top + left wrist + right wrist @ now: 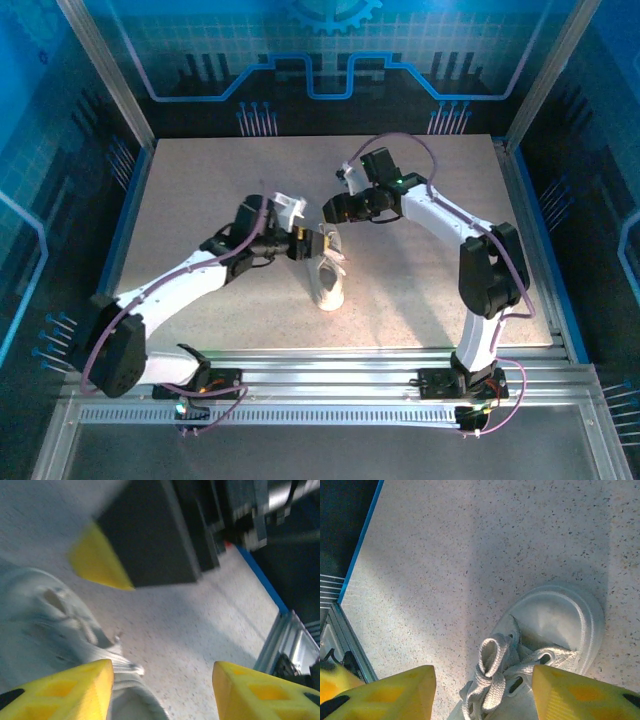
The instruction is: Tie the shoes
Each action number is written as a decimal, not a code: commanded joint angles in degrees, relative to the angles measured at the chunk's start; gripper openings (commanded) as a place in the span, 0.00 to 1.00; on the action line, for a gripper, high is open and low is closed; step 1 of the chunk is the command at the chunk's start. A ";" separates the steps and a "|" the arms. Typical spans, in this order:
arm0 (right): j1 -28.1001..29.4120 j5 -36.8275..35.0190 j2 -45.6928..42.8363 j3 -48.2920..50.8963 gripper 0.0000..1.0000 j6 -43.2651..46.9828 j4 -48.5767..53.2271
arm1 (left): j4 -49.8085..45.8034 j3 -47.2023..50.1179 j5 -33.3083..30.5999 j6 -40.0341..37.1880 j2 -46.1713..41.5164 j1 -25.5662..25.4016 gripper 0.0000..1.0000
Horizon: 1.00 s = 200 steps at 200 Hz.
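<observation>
The white sneaker [329, 283] sits upright mid-table [200, 200], toe toward the near edge, laces [492, 672] looped.

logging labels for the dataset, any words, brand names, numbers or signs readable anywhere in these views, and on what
No readable text in any view.
White sneaker: no brand, size mark or logo on the toe cap or laces.
Backdrop panels: a gear outline and circuit-style lines, no letters or numbers.
Left wrist view: the sneaker is too blurred to tell whether it carries any marking.
</observation>
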State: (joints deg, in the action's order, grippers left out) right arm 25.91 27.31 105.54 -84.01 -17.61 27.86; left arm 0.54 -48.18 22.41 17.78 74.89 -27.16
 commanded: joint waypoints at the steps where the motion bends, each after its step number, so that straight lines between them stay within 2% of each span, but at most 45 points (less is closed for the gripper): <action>1: 0.79 -1.50 1.15 -0.50 0.54 -2.17 1.84 | -3.65 2.55 2.75 -2.54 -3.37 4.85 0.56; 38: 3.57 -3.00 5.26 -3.24 0.56 -3.77 3.75 | -5.67 4.90 4.80 -1.20 -4.91 13.66 0.55; 70: 5.45 -3.62 9.83 -8.24 0.56 -3.44 7.30 | -0.80 9.21 8.01 -1.28 -6.92 18.19 0.56; 114: 7.16 0.29 13.47 -14.66 0.50 -2.78 8.26 | 1.31 12.75 8.49 -2.49 -9.68 20.05 0.59; 160: 9.35 2.48 14.98 -18.68 0.36 -2.51 9.15 | 5.69 15.79 11.30 -1.87 -9.50 20.93 0.56; 174: 9.70 1.85 14.51 -18.85 0.37 -2.42 9.23 | 6.84 16.34 12.22 -2.28 -9.25 20.92 0.55; 200: 10.37 -3.56 11.90 -18.89 0.50 -1.63 10.06 | 9.74 16.48 14.22 -2.76 -7.39 20.92 0.55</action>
State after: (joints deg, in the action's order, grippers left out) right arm 35.27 27.27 119.24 -101.36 -20.34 35.33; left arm 5.43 -32.12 32.91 16.32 66.39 -6.74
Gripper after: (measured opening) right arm 0.465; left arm 0.550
